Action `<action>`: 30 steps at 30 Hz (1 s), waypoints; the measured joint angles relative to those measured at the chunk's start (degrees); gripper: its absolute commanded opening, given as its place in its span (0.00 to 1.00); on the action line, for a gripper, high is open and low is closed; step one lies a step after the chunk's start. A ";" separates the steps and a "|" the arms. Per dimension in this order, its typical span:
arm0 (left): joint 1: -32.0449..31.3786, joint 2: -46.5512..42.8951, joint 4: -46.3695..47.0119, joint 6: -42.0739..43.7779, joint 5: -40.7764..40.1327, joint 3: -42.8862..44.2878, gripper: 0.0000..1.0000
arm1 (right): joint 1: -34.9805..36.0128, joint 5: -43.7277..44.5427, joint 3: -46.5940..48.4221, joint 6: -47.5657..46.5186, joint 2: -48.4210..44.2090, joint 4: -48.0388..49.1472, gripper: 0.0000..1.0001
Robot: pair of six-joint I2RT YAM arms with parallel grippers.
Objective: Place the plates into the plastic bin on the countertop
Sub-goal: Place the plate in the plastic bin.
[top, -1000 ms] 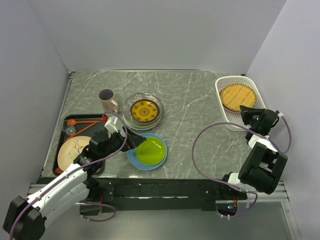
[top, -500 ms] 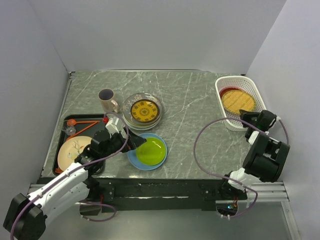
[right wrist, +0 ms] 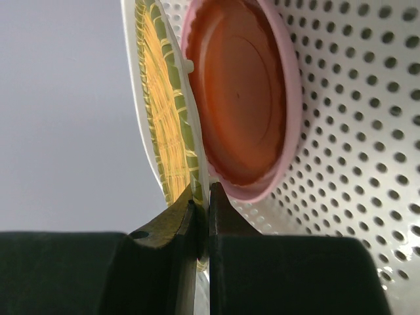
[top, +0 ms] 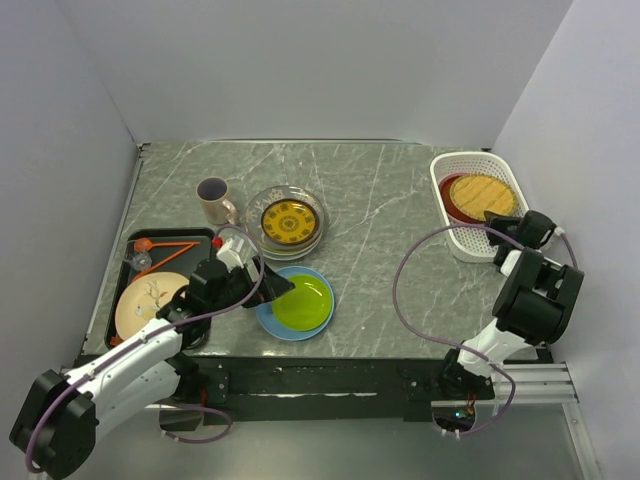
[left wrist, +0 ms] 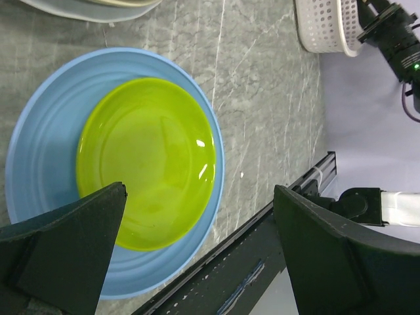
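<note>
Moved since 1 s ago: R arm moved down and a bit toward 2 o'clock and its wrist turned. The yellow-patterned plate (top: 482, 193) went from lying over the bin floor to a shifted, tilted pos., so a pink plate (top: 449, 203) now shows at its 9 o'clock side. L arm crept a bit toward the green plate.
R claw (right wrist: 202, 197): pinched narrow on the rim of the yellow-patterned plate, at its 5 o'clock edge in the top view.
L claw (left wrist: 199, 190): spread wide, held above the edge of the green plate (left wrist: 147, 164); no contact visible.
Plastic bin (top: 455, 240): at 2 o'clock on the table (top: 390, 280), w/ the pink plate inside and the yellow one over it, not yet let go.
Waiting plates: green sits on the blue plate (left wrist: 46, 144) at 6 o'clock; plate stack (top: 288, 222) at 11 o'clock near centre; beige plate (top: 148, 300) on the black tray (top: 178, 262) at 8 o'clock.
Risk 1: if R claw lets go while the plate is so tilted, it can slap down on the pink one or stay leaning on the bin wall, which takes room from the next plates.
Risk 2: the rim pinch is thin, so the plate may swing or slip out early.
Risk 3: the bin looks light, so a push from R claw could slide it toward the table edge at 3 o'clock.
Risk 4: L claw could catch the blue rim together w/ the green one, or drag both plates toward the near edge at 6 o'clock.
</note>
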 measured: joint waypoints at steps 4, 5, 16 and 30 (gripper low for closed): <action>0.00 0.70 0.33 0.37 0.33 0.09 0.99 | 0.00 0.20 1.11 -0.02 0.13 0.17 0.00; 0.00 0.79 0.44 0.42 0.33 0.11 0.99 | 0.00 0.13 1.27 -0.02 0.26 0.33 0.00; 0.00 1.01 1.64 0.42 0.35 0.17 0.99 | 0.90 0.13 1.51 -1.05 3.28 -0.57 0.08; 0.00 -0.92 1.57 0.44 0.28 0.17 0.99 | 3.41 2.27 5.70 -6.21 3.32 -4.63 0.51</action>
